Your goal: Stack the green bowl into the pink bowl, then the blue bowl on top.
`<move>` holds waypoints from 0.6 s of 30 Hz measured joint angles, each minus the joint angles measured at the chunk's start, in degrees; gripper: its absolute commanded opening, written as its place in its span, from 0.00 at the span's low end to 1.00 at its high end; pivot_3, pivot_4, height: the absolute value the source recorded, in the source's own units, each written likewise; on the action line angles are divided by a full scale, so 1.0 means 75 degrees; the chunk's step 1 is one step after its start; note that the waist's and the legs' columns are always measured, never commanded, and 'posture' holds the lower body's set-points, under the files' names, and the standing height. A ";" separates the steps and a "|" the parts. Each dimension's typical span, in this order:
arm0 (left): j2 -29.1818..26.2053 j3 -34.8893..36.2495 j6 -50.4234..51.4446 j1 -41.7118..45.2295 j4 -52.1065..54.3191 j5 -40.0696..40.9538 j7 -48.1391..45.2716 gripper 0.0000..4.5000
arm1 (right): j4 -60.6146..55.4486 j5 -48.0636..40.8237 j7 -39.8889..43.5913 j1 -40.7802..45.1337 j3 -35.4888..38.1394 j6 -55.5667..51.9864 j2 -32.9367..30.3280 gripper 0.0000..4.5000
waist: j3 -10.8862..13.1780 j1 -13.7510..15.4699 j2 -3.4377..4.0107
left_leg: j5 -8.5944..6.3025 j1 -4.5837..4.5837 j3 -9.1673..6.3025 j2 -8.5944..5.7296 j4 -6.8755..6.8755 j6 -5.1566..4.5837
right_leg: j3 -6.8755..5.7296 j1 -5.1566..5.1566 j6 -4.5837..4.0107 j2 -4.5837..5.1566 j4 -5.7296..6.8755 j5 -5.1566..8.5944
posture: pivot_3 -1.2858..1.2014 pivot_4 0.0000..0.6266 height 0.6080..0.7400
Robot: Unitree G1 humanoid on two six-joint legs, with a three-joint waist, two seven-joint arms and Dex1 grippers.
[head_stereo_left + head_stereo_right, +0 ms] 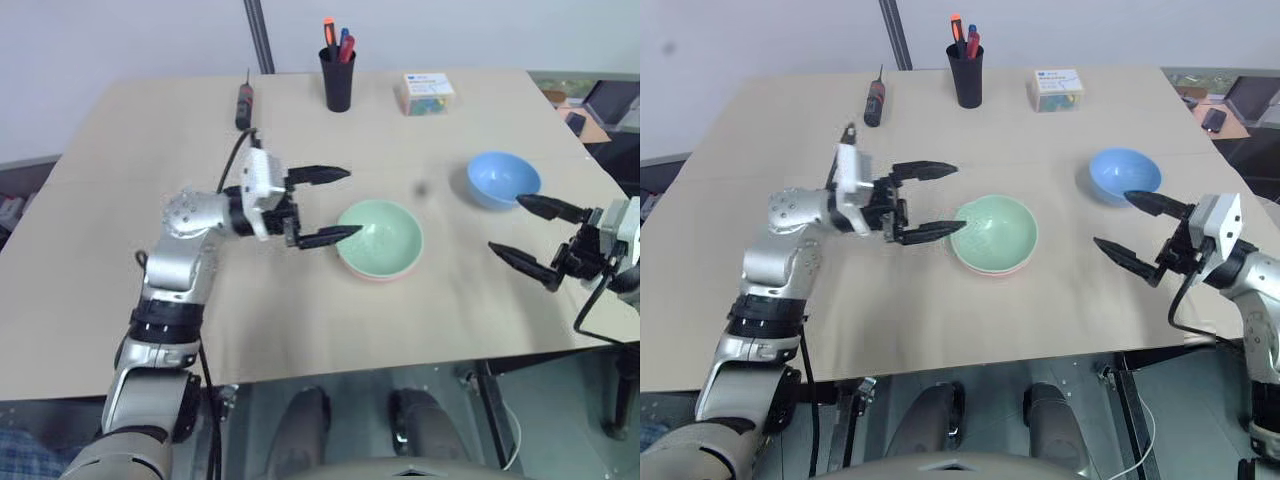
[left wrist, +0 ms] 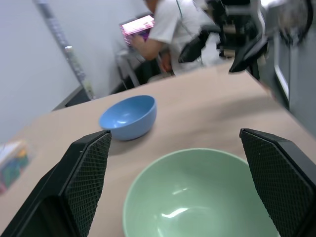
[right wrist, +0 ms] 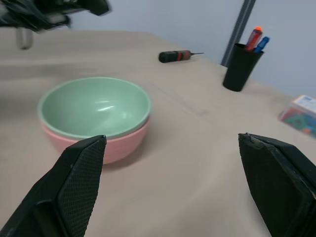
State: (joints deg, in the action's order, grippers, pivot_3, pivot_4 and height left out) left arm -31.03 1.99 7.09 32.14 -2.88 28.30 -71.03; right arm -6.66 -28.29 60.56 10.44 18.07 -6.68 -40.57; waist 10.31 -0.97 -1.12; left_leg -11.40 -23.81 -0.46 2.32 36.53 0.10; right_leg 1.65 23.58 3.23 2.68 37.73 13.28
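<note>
Status: step one looks done. The green bowl (image 1: pixel 380 236) sits nested in the pink bowl (image 3: pixel 106 147), pink rim just showing underneath, stack at desk (image 1: pixel 300 330) centre. Our left pincer (image 1: pixel 322 206) is at 9 o'clock of the stack, fingers wide apart, nothing held, lower finger tip at the green rim; can't tell if it touches. Our right pincer (image 1: pixel 538 240) is at 3 o'clock of the stack, near the desk's right edge, fingers apart and empty. The blue bowl (image 1: pixel 503 178) sits alone at 2 o'clock from the stack, upright, just beyond the right pincer. Left to do: grab blue, set it into green. Far edge: pen cup (image 1: pixel 338 70), screwdriver (image 1: pixel 244 101), small box (image 1: pixel 427 92), not involved.
</note>
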 measured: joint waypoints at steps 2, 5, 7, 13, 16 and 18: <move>-0.0162 0.0276 0.0110 -0.0263 0.0021 0.0209 -0.0016 0.98 | 0.0386 0.0266 -0.0081 0.0351 -0.0216 0.0108 -0.0022 1.00 | 0.0000 0.0022 -0.0001 | 0.0000 -0.0001 0.0000 0.0000 0.0001 0.0000 | -0.0001 -0.0001 -0.0001 0.0000 -0.0002 0.0000 | 0.52 0.24 1.00; -0.0504 0.0786 0.0410 -0.0834 0.0017 0.0568 -0.0028 0.98 | 0.1305 0.0870 -0.0161 0.1246 -0.0694 0.0238 -0.0160 1.00 | 0.0002 -0.0008 0.0003 | 0.0000 0.0000 0.0006 0.0000 0.0001 0.0000 | 0.0004 0.0001 -0.0023 0.0001 -0.0003 -0.0010 | 0.52 0.24 1.00; -0.0544 0.1111 0.0516 -0.1111 0.0020 0.0794 -0.0023 0.98 | 0.1924 0.1268 -0.0194 0.1820 -0.1020 0.0271 -0.0262 1.00 | 0.0003 0.0002 0.0002 | 0.0000 -0.0001 0.0001 0.0001 0.0001 0.0000 | -0.0001 0.0002 -0.0029 0.0001 -0.0002 -0.0008 | 0.52 0.24 1.00; -0.0733 0.1666 0.0510 -0.1949 0.0072 0.1235 -0.0250 0.98 | 0.4245 0.2387 -0.0274 0.3443 -0.2059 0.0519 -0.0195 1.00 | 0.0003 0.0006 0.0002 | 0.0000 -0.0005 0.0008 0.0000 0.0000 0.0000 | 0.0002 0.0003 -0.0034 0.0002 -0.0008 -0.0008 | 0.52 0.24 1.00; -0.0747 0.1843 0.0546 -0.2338 0.0319 0.1441 -0.0326 0.98 | 0.5702 0.2921 -0.0364 0.4216 -0.2438 0.0836 -0.0034 1.00 | 0.0005 0.0016 0.0003 | 0.0000 -0.0007 0.0004 0.0001 -0.0002 0.0000 | -0.0001 0.0005 -0.0034 0.0003 -0.0008 -0.0008 | 0.52 0.24 1.00; -0.0754 0.1910 0.0586 -0.2534 0.0531 0.1586 -0.0339 0.98 | 0.6590 0.3181 -0.0428 0.4732 -0.2625 0.1003 0.0090 1.00 | 0.0006 -0.0008 0.0004 | 0.0000 -0.0006 0.0007 0.0001 -0.0004 0.0000 | 0.0001 0.0006 -0.0035 0.0003 -0.0007 -0.0008 | 0.52 0.24 1.00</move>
State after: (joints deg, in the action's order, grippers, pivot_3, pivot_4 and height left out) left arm -36.69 16.31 11.49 13.14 1.10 40.19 -73.57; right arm 42.77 -4.43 57.35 45.93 -1.62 0.84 -39.89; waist 10.36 -1.04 -1.09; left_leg -11.40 -23.85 -0.41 2.32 36.50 0.11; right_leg 1.66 23.62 2.97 2.70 37.68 13.21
